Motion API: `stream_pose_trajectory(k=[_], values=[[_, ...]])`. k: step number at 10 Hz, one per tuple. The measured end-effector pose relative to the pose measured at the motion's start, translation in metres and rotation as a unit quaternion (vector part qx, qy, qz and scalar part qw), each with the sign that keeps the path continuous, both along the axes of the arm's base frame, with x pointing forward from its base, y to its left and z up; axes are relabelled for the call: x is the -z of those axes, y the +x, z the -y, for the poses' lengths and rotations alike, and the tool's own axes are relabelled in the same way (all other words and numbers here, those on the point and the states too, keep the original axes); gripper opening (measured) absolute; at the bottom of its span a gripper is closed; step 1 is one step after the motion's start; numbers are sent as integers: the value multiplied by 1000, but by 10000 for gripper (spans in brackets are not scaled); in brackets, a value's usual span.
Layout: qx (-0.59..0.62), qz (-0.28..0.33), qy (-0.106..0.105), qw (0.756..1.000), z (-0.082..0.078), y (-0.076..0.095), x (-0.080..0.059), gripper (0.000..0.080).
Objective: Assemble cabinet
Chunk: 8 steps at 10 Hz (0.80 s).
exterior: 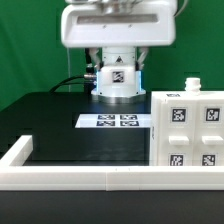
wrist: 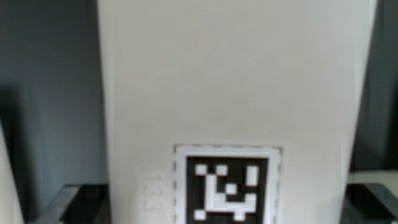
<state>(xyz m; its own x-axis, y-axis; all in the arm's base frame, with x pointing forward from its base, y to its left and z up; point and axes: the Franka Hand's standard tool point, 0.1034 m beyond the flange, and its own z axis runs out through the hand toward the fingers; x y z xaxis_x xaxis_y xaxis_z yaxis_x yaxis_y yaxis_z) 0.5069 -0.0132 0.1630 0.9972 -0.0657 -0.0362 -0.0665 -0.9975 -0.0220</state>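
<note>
The cabinet (exterior: 188, 130) is the big white block at the exterior view's right. It carries several black-and-white tags on its near face and a small peg on top. My gripper (exterior: 117, 58) hangs high over the back middle of the table, apart from the cabinet. It is shut on a tall white panel (exterior: 117, 76) with one tag. In the wrist view this panel (wrist: 222, 90) fills most of the picture, its tag low down between my fingers. My gripper (wrist: 219, 208) clamps the panel's sides, and the dark fingertips (wrist: 75, 203) show only at the edges.
The marker board (exterior: 114, 121) lies flat on the black table under the gripper. A long low white rim (exterior: 70, 178) runs along the front and turns up at the exterior view's left. The arm's base stands behind the held panel.
</note>
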Motion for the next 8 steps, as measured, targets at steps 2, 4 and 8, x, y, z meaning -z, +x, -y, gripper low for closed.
stream_pose_trajectory(k=[2,4,8], values=[[-7,3,1,1000,-6,4,0,560],[-8,2,1,1000,-6,4,0,560],[-12,-3,3,1000,-17,9,-6,560]])
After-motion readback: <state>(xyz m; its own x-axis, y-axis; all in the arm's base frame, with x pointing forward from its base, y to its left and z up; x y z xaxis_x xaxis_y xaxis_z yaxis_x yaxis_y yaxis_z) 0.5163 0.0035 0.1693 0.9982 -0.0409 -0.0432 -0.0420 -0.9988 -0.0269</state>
